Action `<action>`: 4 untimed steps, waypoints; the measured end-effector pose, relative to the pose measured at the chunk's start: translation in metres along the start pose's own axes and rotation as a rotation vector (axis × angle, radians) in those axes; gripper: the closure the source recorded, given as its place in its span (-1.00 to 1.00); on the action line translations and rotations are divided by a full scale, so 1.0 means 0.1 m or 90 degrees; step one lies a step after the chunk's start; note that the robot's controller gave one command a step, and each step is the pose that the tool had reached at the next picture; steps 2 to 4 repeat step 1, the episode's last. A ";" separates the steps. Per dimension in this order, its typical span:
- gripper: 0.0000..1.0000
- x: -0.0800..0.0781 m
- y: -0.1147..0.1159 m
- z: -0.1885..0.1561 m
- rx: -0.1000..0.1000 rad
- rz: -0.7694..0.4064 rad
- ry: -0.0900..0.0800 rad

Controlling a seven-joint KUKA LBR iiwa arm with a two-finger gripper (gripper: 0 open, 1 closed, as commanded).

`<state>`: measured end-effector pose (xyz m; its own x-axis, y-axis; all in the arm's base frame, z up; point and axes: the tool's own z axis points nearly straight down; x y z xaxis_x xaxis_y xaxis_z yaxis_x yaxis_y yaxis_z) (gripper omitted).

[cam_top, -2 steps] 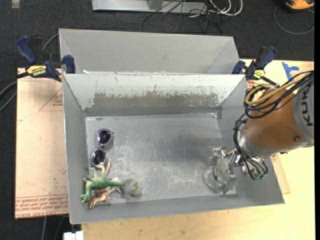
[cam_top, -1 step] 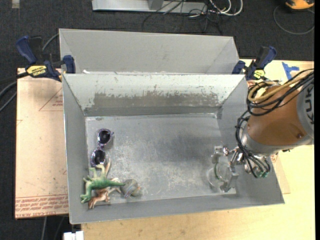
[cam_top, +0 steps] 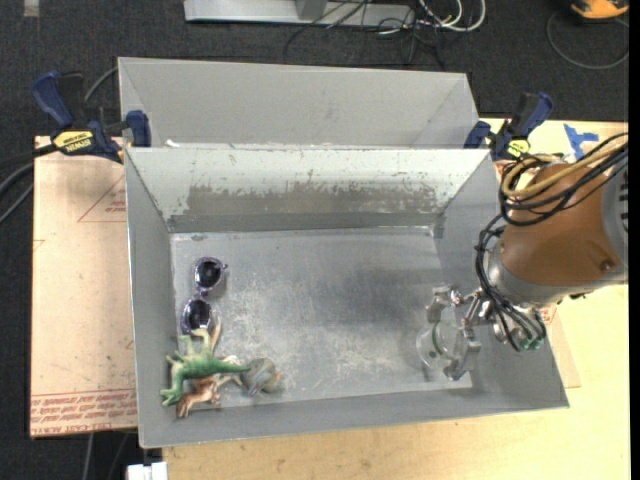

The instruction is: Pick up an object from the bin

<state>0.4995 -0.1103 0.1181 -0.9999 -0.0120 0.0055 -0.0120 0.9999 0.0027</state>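
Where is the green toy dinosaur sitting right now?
In the camera view, the green toy dinosaur lies in the lower-left corner of the grey metal bin, just below the dark sunglasses, far across from the gripper at the right.

One camera, mounted above the grey bin [cam_top: 340,288], looking down, tilted somewhat to one side. The far wall shows its whole inner face towards the top of the frame; the near wall runs almost edge-on along the bottom. The bin sits centred and complete, with margin all round. Dark floor [cam_top: 80,28] with cables [cam_top: 440,8] lies beyond the far rim. The arm [cam_top: 560,238] enters from the right, cut by the frame edge. Middling distance, the bin's small contents readable.
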 end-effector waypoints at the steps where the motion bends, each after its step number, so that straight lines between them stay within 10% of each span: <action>1: 1.00 -0.01 0.00 -0.09 0.000 0.000 -0.002; 4: 1.00 -0.01 0.00 -0.09 0.000 0.000 -0.002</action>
